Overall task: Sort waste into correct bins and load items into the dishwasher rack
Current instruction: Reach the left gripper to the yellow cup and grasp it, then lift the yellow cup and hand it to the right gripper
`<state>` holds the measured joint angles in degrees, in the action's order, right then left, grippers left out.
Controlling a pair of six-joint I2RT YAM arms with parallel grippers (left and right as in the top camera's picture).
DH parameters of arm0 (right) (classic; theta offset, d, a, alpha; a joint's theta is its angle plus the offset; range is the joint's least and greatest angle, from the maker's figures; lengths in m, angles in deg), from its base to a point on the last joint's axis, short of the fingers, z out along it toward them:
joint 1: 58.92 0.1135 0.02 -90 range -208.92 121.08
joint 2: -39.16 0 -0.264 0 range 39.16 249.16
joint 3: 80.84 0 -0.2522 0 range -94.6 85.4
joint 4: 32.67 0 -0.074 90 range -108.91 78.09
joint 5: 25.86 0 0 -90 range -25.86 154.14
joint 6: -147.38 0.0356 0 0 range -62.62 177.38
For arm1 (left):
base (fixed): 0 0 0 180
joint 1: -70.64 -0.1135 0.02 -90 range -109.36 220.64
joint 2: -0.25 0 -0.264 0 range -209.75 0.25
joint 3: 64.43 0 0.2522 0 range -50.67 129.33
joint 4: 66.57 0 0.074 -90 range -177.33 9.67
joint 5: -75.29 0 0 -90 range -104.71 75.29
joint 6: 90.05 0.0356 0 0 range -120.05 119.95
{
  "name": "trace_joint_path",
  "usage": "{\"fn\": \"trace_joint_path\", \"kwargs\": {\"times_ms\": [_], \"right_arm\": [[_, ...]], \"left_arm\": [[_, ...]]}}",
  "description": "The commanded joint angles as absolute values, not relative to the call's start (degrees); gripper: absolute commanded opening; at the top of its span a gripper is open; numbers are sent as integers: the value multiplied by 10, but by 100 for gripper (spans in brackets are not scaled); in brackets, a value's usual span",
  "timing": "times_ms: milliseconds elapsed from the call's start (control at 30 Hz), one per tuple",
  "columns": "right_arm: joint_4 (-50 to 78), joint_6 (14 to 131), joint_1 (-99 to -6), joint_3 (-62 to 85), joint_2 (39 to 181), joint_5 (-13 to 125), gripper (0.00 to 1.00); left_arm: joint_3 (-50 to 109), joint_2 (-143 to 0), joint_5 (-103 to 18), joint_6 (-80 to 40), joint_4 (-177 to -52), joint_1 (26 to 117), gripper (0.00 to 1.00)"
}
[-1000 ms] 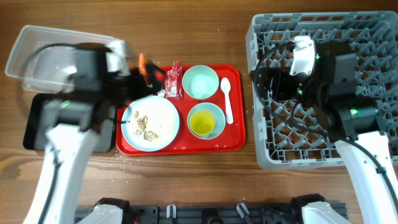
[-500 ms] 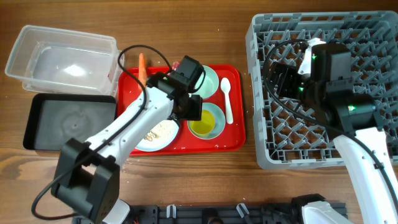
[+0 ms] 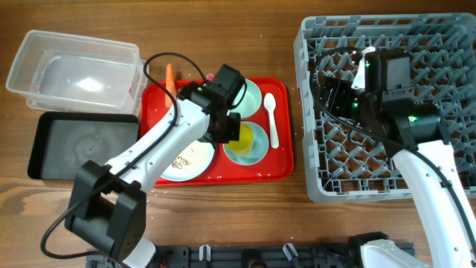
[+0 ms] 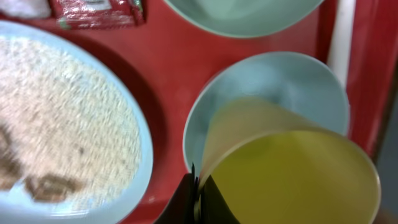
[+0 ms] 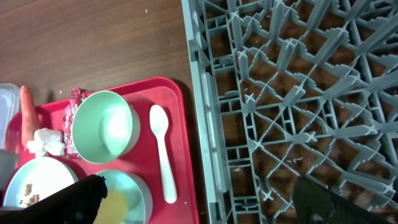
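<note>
The yellow cup [image 4: 292, 177] stands inside the pale blue bowl [image 4: 273, 87] on the red tray. My left gripper [image 4: 198, 200] is shut on the cup's near rim, one finger inside and one outside; overhead, that left gripper [image 3: 229, 132] is at the cup [image 3: 242, 146]. The plate [image 4: 62, 124] with tan scraps lies left of it. The mint-green bowl [image 5: 102, 127], white spoon [image 5: 163, 152], carrot [image 5: 26, 106], tissue [image 5: 46, 142] and wrapper [image 5: 73, 118] also lie on the tray. My right gripper [image 5: 204, 204] hangs open over the dishwasher rack's [image 3: 394, 45] left edge.
The clear tub [image 3: 44, 56] and the black tray [image 3: 52, 145] sit left of the red tray [image 3: 275, 167]. The grey rack fills the right side of the table. My left arm reaches across the plate [image 3: 195, 156].
My left arm swung from the left side over to the tray, and its jaws shut on the yellow cup's rim. The right arm shifted only slightly above the rack.
</note>
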<state>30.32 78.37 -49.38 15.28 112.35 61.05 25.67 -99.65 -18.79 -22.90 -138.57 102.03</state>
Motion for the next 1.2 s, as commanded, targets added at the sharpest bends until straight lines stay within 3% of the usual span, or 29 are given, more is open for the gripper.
{"fn": "trace_joint_path", "kwargs": {"times_ms": [0,67,200,333,433,700,967,1033,1167], "right_arm": [[302,790,-496,141,1128,622,100],[300,788,-496,141,1128,611,100],[282,760,-496,141,1128,503,100],[156,647,-496,141,1128,122,91],[62,651,-496,141,1129,8,91],[-33,681,-441,141,1138,3,91],[-115,711,-416,141,1162,-11,91],[-121,710,-416,141,1162,-11,84],[-60,704,-419,141,1162,78,85]], "left_arm": [[356,-951,-230,-228,-1439,965,4],[392,-938,-319,-203,-1445,917,4],[399,-938,-612,-157,-1414,803,4],[399,-957,-841,-152,-1413,724,4],[399,-957,-906,-153,-1413,714,4],[399,-957,-996,-155,-1414,715,4],[399,-957,-995,-154,-1417,749,4],[399,-957,-988,-154,-1417,764,4],[399,-957,-988,-154,-1416,772,4]]}}
